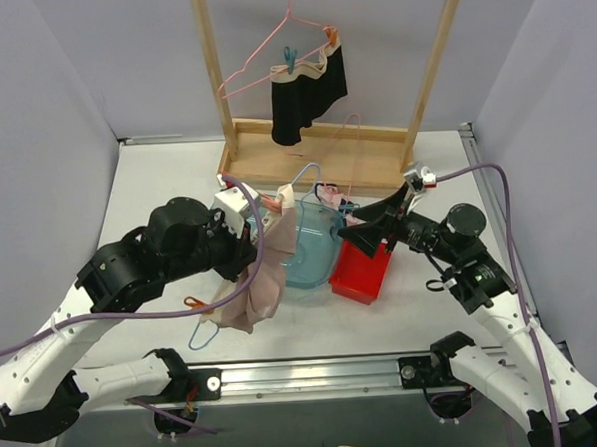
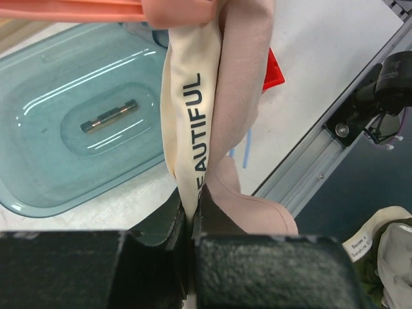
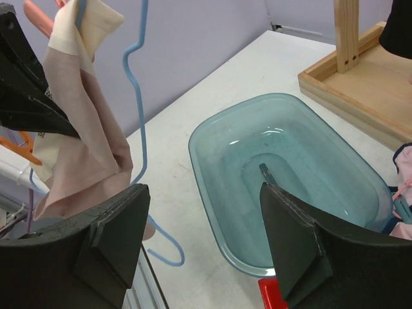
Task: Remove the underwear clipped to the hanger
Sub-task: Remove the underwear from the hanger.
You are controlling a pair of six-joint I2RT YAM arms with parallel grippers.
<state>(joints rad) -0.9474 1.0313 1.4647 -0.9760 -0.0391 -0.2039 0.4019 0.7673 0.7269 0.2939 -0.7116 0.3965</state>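
The work surface is a white table (image 1: 156, 181) enclosed by pale walls, with a wooden rack (image 1: 216, 78) at its far side. Black briefs (image 1: 307, 98) are clipped to a pink hanger (image 1: 269, 50) on that rack, so this part of the task looks done.

Pale pink briefs (image 2: 238, 96) are pinched at the cream waistband by the clenched left gripper (image 2: 193, 219) and held above the table, beside a teal tub (image 3: 212, 187). A blue hanger (image 3: 138, 129) hangs against the top of that cloth. Whether a clothespin joins the two cannot be told.

The right gripper (image 3: 203, 238) is held above the tub with its jaws apart and nothing between them.

Risk is noted: if the cloth is in fact pinned, a pull could drag the hanger along or draw the thin fabric out of the left grip. A close by the right gripper could catch wire instead of cloth.
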